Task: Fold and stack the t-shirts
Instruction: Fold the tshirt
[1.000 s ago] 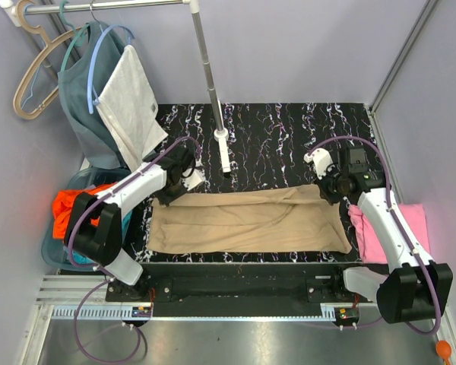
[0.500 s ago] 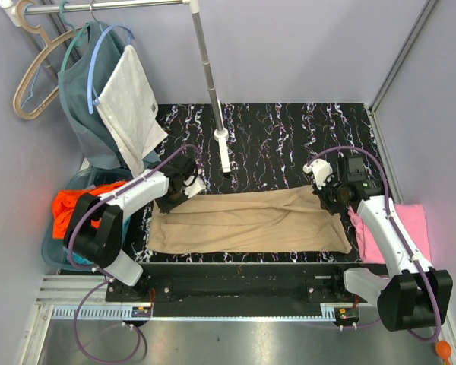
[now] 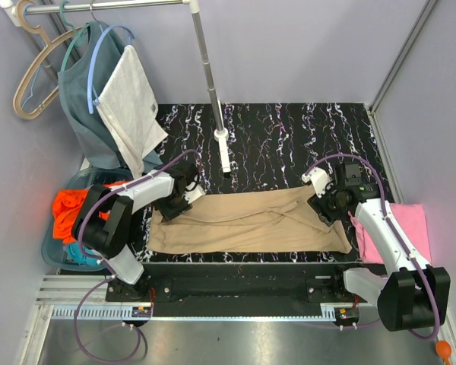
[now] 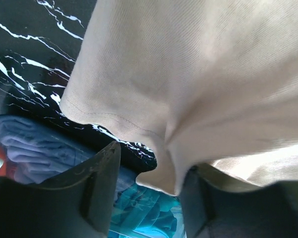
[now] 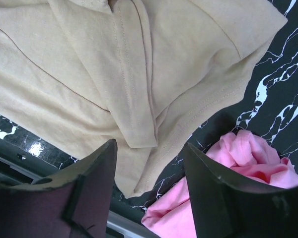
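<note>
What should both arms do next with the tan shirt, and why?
Probably raise both clear of the cloth: the tan shirt already lies as a long folded band, and the left gripper and right gripper stand open at its far corners.

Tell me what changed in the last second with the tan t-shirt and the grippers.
The left gripper and right gripper carried the far edge of the tan cloth t-shirt slightly nearer, then opened and released it. The pink cloth t-shirt at right stayed put.
</note>
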